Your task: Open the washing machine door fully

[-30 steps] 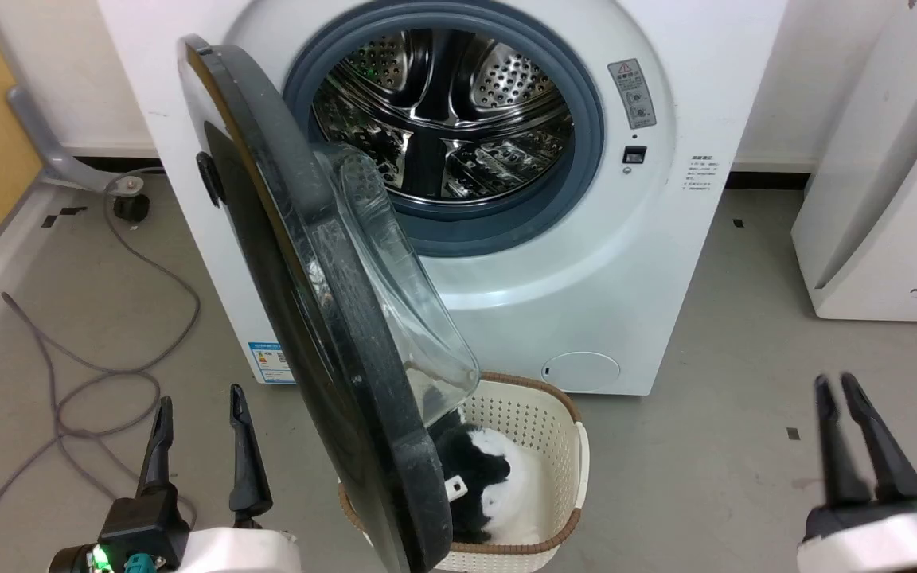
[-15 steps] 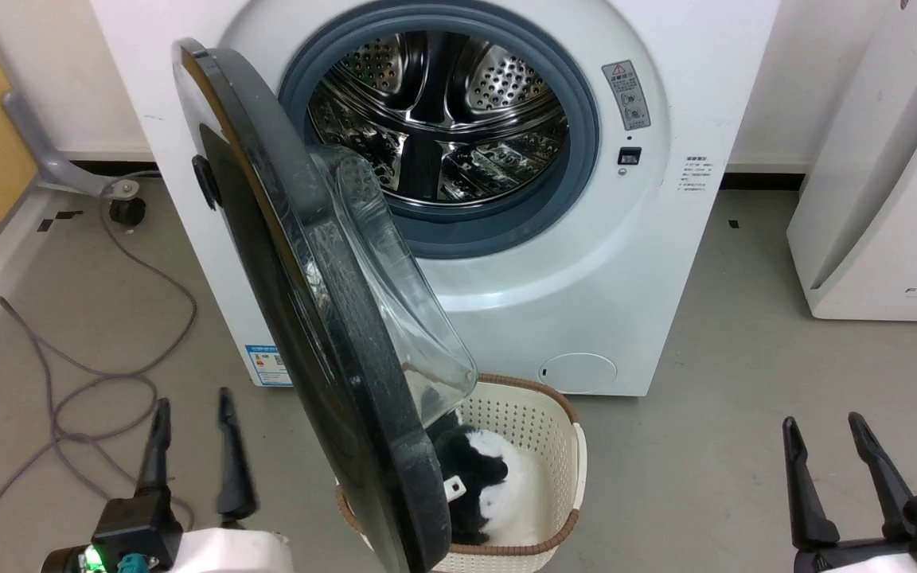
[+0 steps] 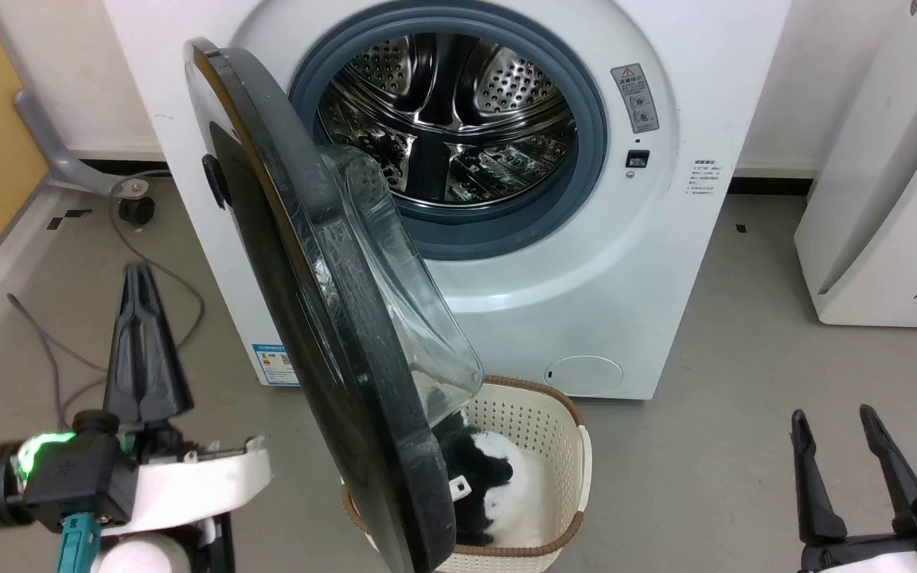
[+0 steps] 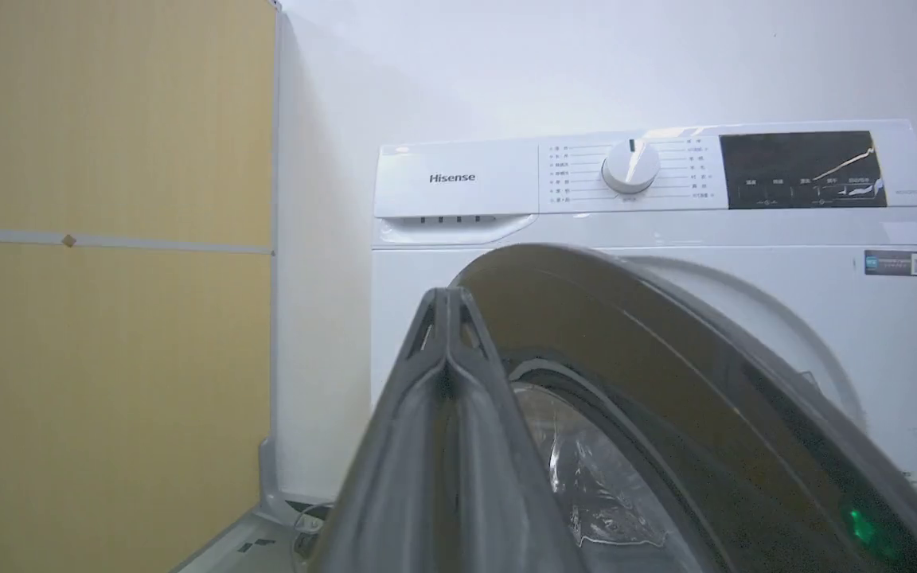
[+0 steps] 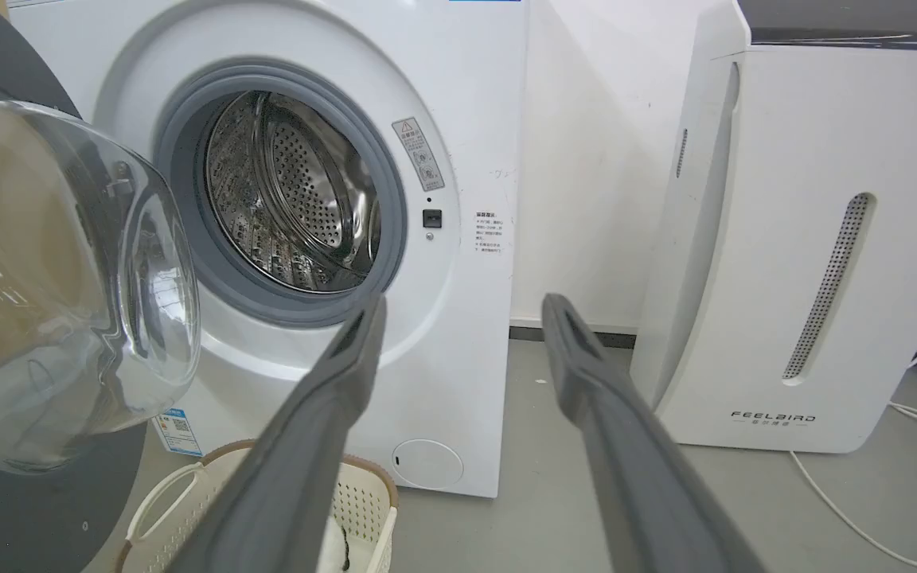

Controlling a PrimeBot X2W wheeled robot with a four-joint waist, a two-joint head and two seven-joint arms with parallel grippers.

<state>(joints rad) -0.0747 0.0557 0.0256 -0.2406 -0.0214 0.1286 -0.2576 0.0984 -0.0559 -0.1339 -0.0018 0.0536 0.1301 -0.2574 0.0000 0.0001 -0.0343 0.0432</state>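
Standing partly open, the washing machine door [image 3: 323,318] hangs from the left side of the washing machine [image 3: 649,263], turned nearly edge-on to the head camera, glass bowl facing the steel drum [image 3: 442,119]. The door's lower rim overlaps a white laundry basket [image 3: 582,446] on the floor in front of the machine; black-and-white fabric [image 3: 498,485] lies inside the basket. Left gripper [image 3: 137,274]: raised on the door's outer black side, fingers pressed together to one point. In the left wrist view the tips line up with the door's rim; I cannot tell whether they touch it. Right gripper [image 3: 833,414]: low at the right, well apart from door and machine, fingers spread, nothing between them. A second white appliance [image 3: 888,199] stands to the machine's right.
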